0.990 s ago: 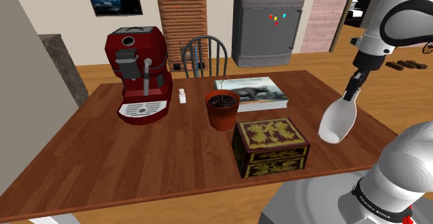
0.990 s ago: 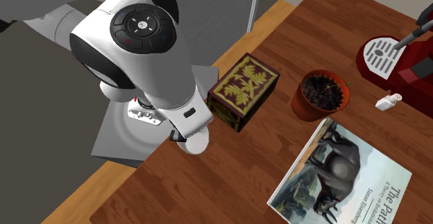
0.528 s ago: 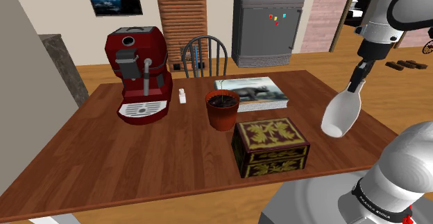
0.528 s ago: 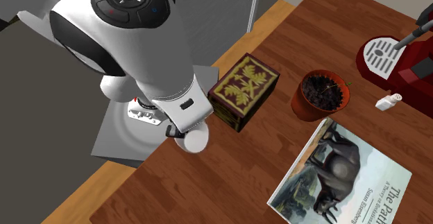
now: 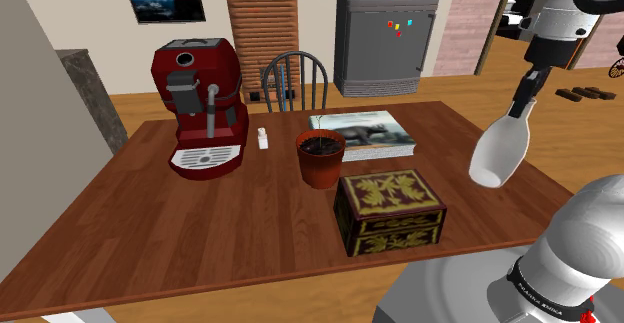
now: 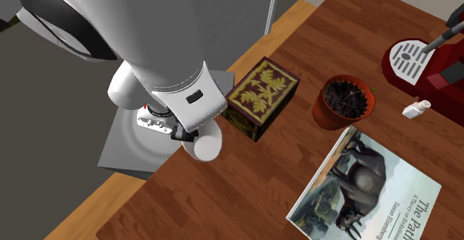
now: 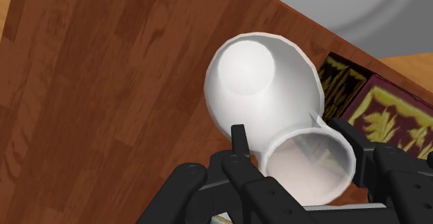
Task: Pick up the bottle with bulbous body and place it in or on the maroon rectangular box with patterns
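You have the plain white bottle with the bulbous body and narrow neck (image 5: 500, 152) in hand: the all-black two-finger gripper (image 5: 524, 95) is clamped on its neck, and in the wrist view each finger (image 7: 239, 141) presses a side of the neck with the round body hanging beyond the fingertips. The bottle is in the air, off the dark wooden table (image 5: 200, 233), base down, its long axis running down from the gripper and leaning a little toward the shoulder view's left. The relation that matters for you is sideways. The maroon rectangular box with gold leaf patterns (image 5: 391, 211) sits on the table to the shoulder view's left of the bottle and lower, with open tabletop between them. The second exterior view agrees, showing the white body (image 6: 204, 146) near the box's (image 6: 262, 97) corner but not over its lid. The base seems to hang above lid height, though no view settles this. You should carry the bottle across toward the box before lowering, keeping short of the terracotta pot of dark soil (image 5: 321, 158) just behind it.
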Available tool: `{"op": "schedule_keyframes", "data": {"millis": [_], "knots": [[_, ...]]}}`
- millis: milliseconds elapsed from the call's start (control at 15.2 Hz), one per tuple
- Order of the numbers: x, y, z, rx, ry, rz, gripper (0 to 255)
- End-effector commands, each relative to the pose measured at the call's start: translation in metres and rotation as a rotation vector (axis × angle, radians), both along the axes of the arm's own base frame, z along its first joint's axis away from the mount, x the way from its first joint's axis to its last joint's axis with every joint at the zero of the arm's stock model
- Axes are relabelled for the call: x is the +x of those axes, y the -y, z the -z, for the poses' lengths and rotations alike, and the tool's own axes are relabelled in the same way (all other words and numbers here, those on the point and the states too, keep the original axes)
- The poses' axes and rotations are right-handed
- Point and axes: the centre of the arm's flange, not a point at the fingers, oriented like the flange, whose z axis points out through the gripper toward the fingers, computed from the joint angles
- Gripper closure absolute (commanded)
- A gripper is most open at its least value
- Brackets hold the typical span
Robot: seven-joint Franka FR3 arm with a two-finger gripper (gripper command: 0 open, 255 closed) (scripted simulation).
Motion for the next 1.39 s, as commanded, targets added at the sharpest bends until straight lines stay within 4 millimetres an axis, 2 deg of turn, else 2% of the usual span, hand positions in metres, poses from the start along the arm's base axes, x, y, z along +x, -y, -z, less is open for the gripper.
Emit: {"op": "schedule_keyframes", "data": {"millis": [0, 792, 1320], "knots": [[0.000, 0.000, -0.010, 0.000, 0.000, 0.000, 255], [0.000, 0.000, -0.073, 0.000, 0.000, 0.000, 255], [0.056, -0.082, -0.108, 0.000, 0.000, 0.000, 255]]}}
